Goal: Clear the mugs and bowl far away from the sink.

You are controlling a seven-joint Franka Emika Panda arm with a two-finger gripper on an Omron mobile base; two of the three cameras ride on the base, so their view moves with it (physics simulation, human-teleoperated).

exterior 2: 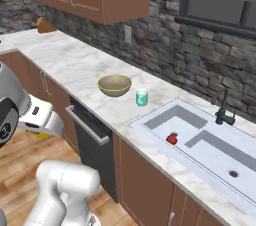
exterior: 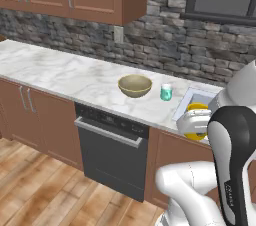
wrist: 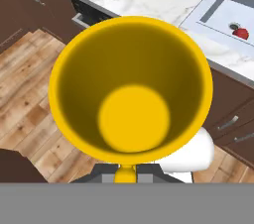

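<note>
- Yellow mug: fills the centre of the hand view, seen mouth-on, its handle at the end effector; in the left base view it shows at right centre beside the white arm, in the right base view a yellow sliver peeks from under the wrist at left centre, off the tabletop and over the wooden floor
- End effector: closed narrow on the yellow mug, judging by how the mug sits fixed before the fingertips
- Teal mug: upright on the marble tabletop, centre of the right base view, near the sink's left rim, just beside the bowl
- Bowl: tan-olive, upright, left of the teal mug, apart from it
- Sink: white double basin, lower right of the right base view; dark faucet behind it; small red item in the left basin
- Progress: early; one mug lifted but not yet set down, teal mug and bowl untouched and close to the sink; long bare tabletop toward upper left looks the likely destination
- Writing: faint vertical marking on the dark arm link, too small to read; no other labels seen
</note>
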